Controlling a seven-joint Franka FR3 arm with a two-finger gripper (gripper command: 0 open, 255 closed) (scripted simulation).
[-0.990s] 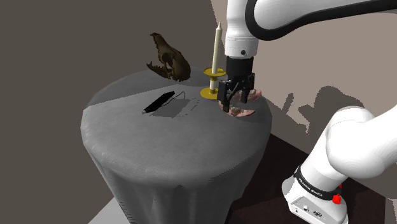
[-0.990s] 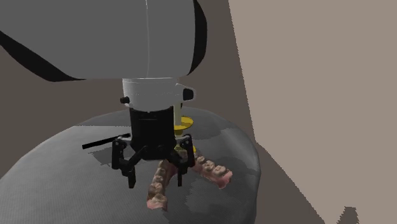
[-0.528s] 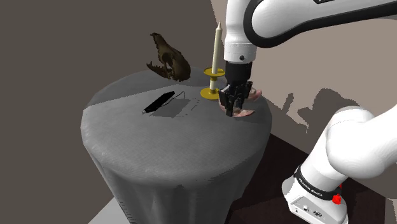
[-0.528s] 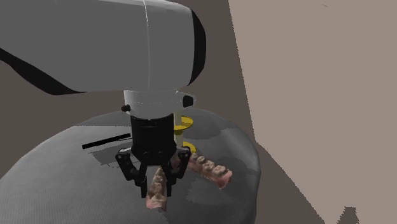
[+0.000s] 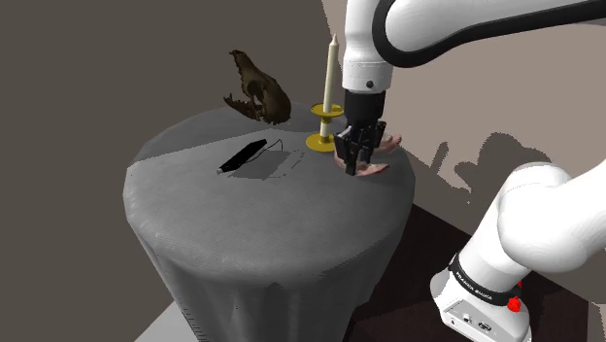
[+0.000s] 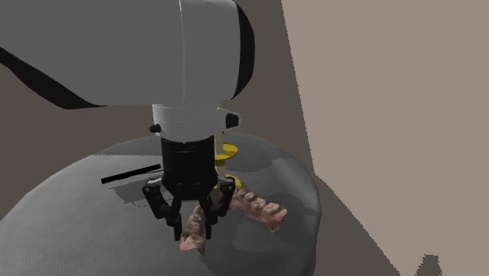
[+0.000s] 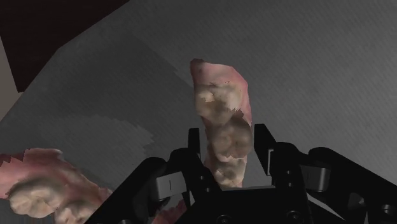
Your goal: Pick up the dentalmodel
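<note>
Gripper [image 7: 226,137] is clamped on one arm of the dental model [image 7: 219,108], pinching its row of teeth, near the table [image 5: 243,204] edge by the stand. The grasp looks made. Next: a straight, steady lift. Whether it's clear of the table is hard to tell, and its far arm is cut off at the wrist.

dental model [image 6: 263,210] | pink gums, beige teeth, V-shaped arch | one arm clasped between gripper [image 6: 193,233] fingers, other arm free | table [image 5: 243,219] top, shoulder view's right side
</note>
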